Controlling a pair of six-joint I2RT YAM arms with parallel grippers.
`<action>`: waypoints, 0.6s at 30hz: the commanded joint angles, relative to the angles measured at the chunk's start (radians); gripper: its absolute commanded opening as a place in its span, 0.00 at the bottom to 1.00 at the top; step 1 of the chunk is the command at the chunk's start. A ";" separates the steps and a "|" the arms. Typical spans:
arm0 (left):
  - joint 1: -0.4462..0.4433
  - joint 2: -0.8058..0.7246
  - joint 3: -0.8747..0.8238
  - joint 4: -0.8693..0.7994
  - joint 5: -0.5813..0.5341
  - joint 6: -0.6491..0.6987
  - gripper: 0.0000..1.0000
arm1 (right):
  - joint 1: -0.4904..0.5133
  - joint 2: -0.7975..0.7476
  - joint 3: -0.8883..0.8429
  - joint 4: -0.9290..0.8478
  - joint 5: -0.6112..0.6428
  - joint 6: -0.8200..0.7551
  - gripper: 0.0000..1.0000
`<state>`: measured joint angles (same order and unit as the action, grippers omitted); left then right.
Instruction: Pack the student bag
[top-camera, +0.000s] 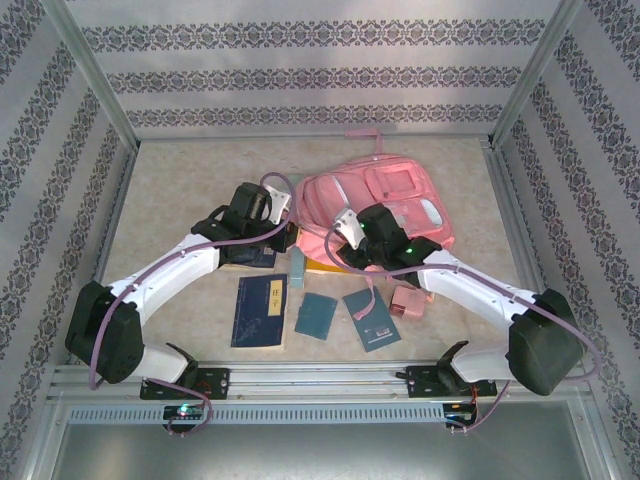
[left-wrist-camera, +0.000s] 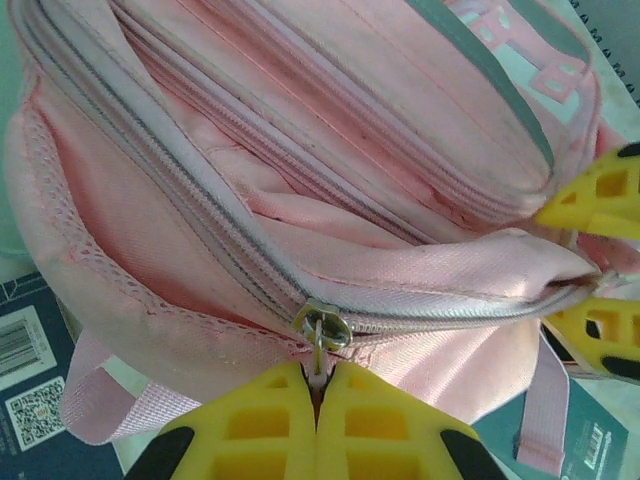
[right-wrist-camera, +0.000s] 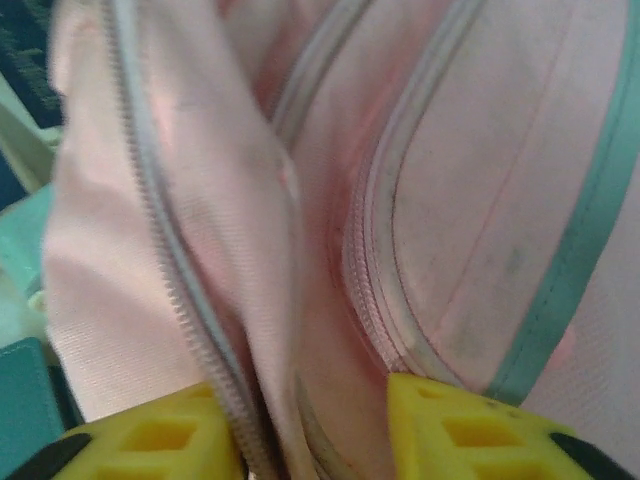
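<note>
- The left gripper (left-wrist-camera: 320, 395) is shut tight. Its yellow fingers are pinched together on the small metal zip pull (left-wrist-camera: 321, 335) that hangs from a slider on the backpack.
- The right gripper (right-wrist-camera: 315, 432) is partly open. Its two yellow fingers (right-wrist-camera: 150, 445) are apart, one on each side of a loose fold of the backpack's pink cloth beside a zip line. The fold lies between them without being squeezed flat. I cannot tell whether the pads touch it.
- In the left wrist view the right gripper's fingers sit at the right edge, one above and one below the seam of the same zipped edge, further along from the slider.
- The backpack (top-camera: 390, 200) lies flat on the table (top-camera: 180, 190), in the middle and a little to the right, with its front pockets facing up. Both grippers meet at its near-left edge, the left one coming in from the left and the right one from the right, so the bag lies directly ahead of each.
- From the slider the zip curves up and away to the left across the bag's bulging side.
- Nearer the arm bases, apart from the bag, a dark blue book (top-camera: 260, 310), a teal booklet (top-camera: 317, 315) and a second teal booklet (top-camera: 370, 320) lie in a row.
- A small pink pouch (top-camera: 407, 302) lies just beside the right arm.
</note>
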<state>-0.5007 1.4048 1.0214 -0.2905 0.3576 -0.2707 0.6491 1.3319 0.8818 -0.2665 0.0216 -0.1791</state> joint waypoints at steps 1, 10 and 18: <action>-0.002 -0.072 0.014 -0.033 0.036 -0.061 0.00 | -0.053 0.012 0.039 -0.047 0.160 0.063 0.54; -0.086 -0.071 0.004 -0.054 0.095 -0.096 0.00 | -0.077 -0.178 0.029 -0.055 -0.147 0.299 0.51; -0.152 -0.009 0.058 -0.080 0.115 -0.084 0.00 | -0.209 -0.261 0.052 -0.148 -0.371 0.654 0.22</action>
<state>-0.6220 1.3743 1.0241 -0.3565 0.4263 -0.3496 0.4751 1.0718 0.9112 -0.3695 -0.2222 0.2993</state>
